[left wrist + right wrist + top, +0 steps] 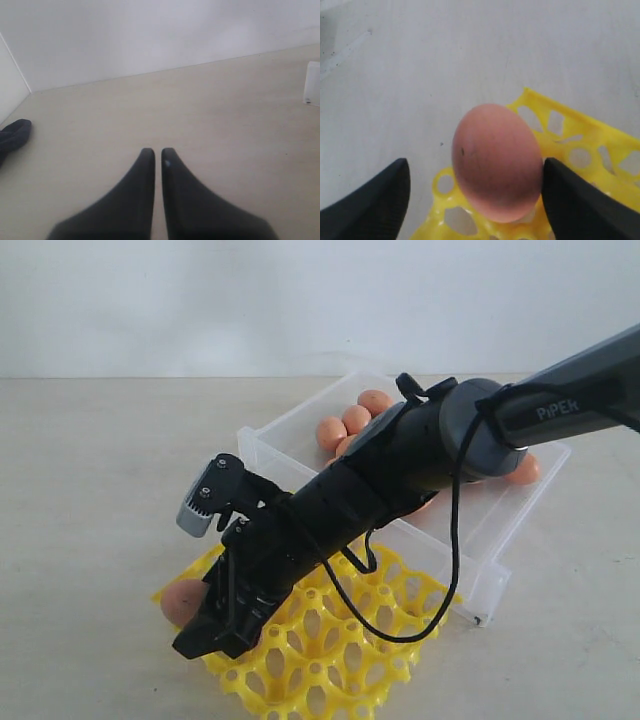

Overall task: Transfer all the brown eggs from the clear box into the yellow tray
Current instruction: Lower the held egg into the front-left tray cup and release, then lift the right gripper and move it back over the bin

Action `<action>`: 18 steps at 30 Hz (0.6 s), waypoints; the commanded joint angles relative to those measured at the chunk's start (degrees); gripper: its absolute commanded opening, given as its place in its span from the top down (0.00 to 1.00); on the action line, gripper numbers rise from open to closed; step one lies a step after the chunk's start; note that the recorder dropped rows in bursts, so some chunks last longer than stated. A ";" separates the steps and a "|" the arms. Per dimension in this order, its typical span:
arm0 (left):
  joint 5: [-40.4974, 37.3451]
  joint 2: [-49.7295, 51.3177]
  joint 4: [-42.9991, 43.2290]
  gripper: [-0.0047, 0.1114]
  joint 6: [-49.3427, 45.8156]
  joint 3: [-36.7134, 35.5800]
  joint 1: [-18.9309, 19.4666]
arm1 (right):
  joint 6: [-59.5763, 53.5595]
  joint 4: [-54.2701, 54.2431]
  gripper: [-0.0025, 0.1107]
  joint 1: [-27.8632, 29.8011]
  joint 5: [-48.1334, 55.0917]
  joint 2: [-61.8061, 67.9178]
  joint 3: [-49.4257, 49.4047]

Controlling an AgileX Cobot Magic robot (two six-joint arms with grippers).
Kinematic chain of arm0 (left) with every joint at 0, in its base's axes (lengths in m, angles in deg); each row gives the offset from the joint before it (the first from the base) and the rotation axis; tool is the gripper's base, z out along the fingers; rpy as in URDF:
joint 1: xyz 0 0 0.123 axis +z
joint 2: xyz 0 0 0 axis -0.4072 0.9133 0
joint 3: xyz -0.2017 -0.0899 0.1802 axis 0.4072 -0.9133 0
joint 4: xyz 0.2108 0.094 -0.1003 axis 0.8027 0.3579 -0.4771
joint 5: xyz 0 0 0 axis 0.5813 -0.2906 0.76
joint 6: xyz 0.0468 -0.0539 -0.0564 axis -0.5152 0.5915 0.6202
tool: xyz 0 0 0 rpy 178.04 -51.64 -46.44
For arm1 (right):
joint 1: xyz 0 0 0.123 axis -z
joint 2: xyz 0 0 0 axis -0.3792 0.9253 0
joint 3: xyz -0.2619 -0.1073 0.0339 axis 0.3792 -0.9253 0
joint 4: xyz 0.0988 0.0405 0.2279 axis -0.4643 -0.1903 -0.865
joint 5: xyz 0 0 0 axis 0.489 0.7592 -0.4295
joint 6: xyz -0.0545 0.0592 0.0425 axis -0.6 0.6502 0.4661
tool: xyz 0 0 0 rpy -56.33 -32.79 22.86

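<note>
Cups of the yellow tray (330,660) are filling the bottom of the exterior frame, on the pale surface (90,480). One brown egg (183,600) is sitting in the cup at the tray's left corner. Right jaws are hanging over that egg and standing wide: in the right wrist view one finger (375,200) is showing clear space beside the shell while the other is lying right at its edge, so nothing is being squeezed. The black right arm (400,455) is stretching toward the upper right, crossing the clear box (495,575) just beyond the tray. More brown eggs (355,418) are lying in that box, partly hidden by the arm. Left jaws, in the left wrist view, are sitting almost together over the surface, fingers (135,200) holding nothing.
</note>
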 commanded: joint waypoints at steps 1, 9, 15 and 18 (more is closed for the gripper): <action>-0.02 -0.18 0.07 0.92 0.47 -0.20 0.08 | 0.25 -0.22 0.38 0.03 -1.60 -0.50 0.12; -0.02 -0.18 0.07 0.92 0.47 -0.20 0.08 | -0.77 -0.22 0.38 0.03 -9.78 -3.07 0.21; -0.02 -0.18 0.07 0.92 0.47 -0.20 0.08 | -0.77 -0.22 0.38 0.03 -12.93 -10.31 0.21; -0.02 -0.18 0.07 0.92 0.47 -0.20 0.08 | 2.35 -0.12 0.51 0.03 -20.73 -14.73 0.21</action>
